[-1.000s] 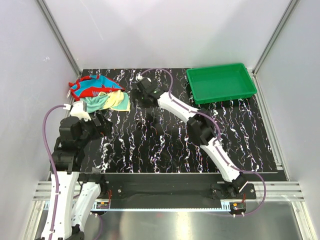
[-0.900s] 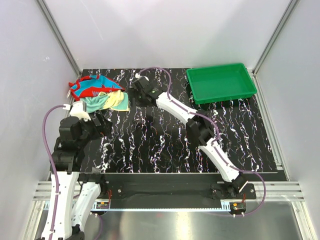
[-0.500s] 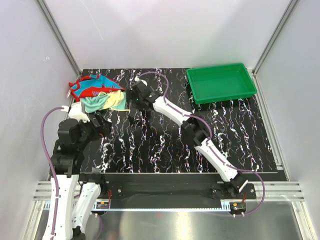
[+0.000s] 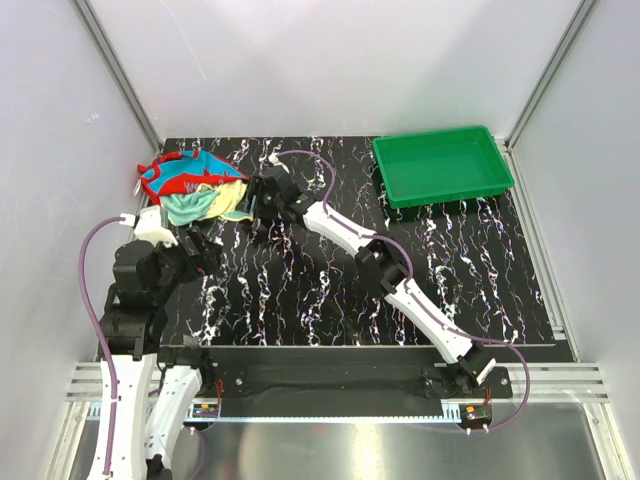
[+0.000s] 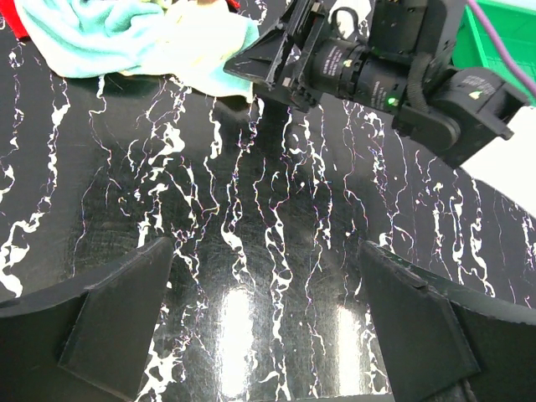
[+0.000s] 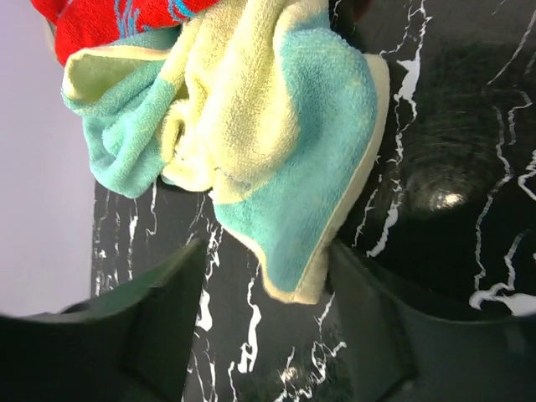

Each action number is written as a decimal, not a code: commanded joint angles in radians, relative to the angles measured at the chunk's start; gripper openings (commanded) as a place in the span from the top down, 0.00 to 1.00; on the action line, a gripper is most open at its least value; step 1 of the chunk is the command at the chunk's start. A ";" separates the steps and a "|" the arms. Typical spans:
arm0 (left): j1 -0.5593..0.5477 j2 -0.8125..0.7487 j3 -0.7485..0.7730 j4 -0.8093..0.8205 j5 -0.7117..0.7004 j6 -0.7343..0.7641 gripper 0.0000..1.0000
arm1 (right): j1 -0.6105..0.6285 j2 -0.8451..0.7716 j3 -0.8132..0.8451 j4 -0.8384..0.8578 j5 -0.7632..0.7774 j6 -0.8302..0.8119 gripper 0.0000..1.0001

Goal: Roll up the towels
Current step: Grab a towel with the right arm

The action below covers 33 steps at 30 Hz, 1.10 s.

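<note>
White-and-black arms [image 4: 335,222], purple cables [image 4: 88,262]

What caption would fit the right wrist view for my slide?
Open right gripper poised at a corner of the crumpled yellow-and-teal towel, red towel beyond it, on the black marbled table.

Bright, even light from overhead fills the top view, leaving only faint, soft shadows. The glossy table [image 5: 251,209] throws back two white glare patches in the left wrist view and one small highlight in the right wrist view. There the near fingers [image 6: 159,327] are dark and blurred, while the pale yellow towel [image 6: 276,126] is sharp.
</note>
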 commanded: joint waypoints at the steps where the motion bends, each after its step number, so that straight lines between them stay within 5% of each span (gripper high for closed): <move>1: 0.004 -0.017 -0.006 0.045 0.016 -0.001 0.01 | 0.018 0.069 0.015 -0.008 -0.030 0.056 0.35; 4: 0.004 -0.019 -0.008 0.046 0.010 -0.002 0.01 | 0.017 0.073 0.003 0.005 -0.012 0.062 0.60; 6: 0.004 -0.017 -0.006 0.045 0.010 -0.002 0.01 | 0.018 0.067 -0.006 0.008 -0.003 0.061 0.88; 8: 0.004 -0.016 -0.006 0.045 0.008 -0.002 0.01 | 0.017 0.049 -0.020 0.012 0.006 0.058 0.99; 17: 0.005 -0.005 -0.006 0.039 -0.015 -0.008 0.01 | 0.018 -0.242 -0.153 -0.020 0.029 -0.062 1.00; 25: 0.005 -0.004 -0.005 0.034 -0.032 -0.013 0.01 | 0.018 -0.622 -0.084 -0.167 0.117 -0.315 1.00; 30: 0.005 0.013 -0.002 0.034 -0.023 -0.011 0.01 | 0.017 -1.103 -0.528 -0.054 0.204 -0.376 1.00; 33: 0.005 0.023 -0.002 0.033 -0.023 -0.010 0.01 | 0.018 -1.291 -0.754 -0.142 0.298 -0.353 1.00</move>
